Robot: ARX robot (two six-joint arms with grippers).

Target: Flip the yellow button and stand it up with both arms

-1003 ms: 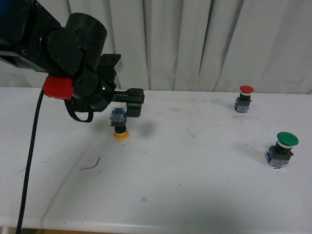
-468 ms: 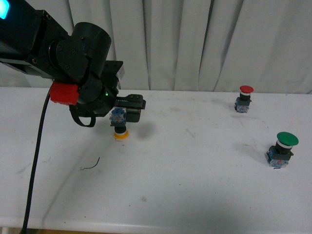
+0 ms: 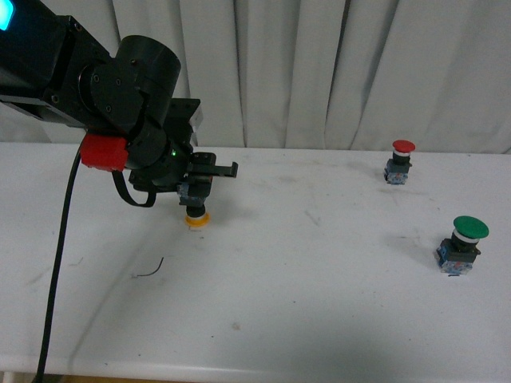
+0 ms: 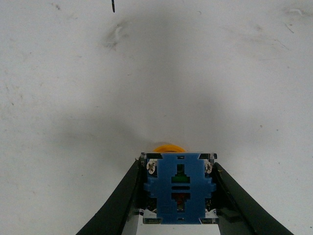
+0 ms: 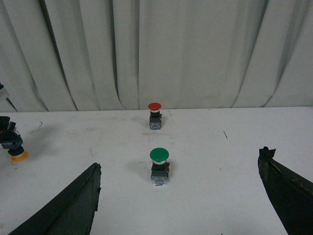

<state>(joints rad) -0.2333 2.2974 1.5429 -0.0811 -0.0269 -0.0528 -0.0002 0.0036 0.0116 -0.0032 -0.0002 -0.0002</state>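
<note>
Upper left: yellow button [image 3: 196, 209], orange cap down, blue base up, clamped by left gripper [image 3: 201, 185], fingers closed since earlier.

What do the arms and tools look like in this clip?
The left arm is bulky, black and rounded, with a red block, a small green light and a black cable hanging from it. The left tool has black wedge-shaped fingers. The right tool shows only two black, tapered fingers; the rest of that arm is out of view.
</note>
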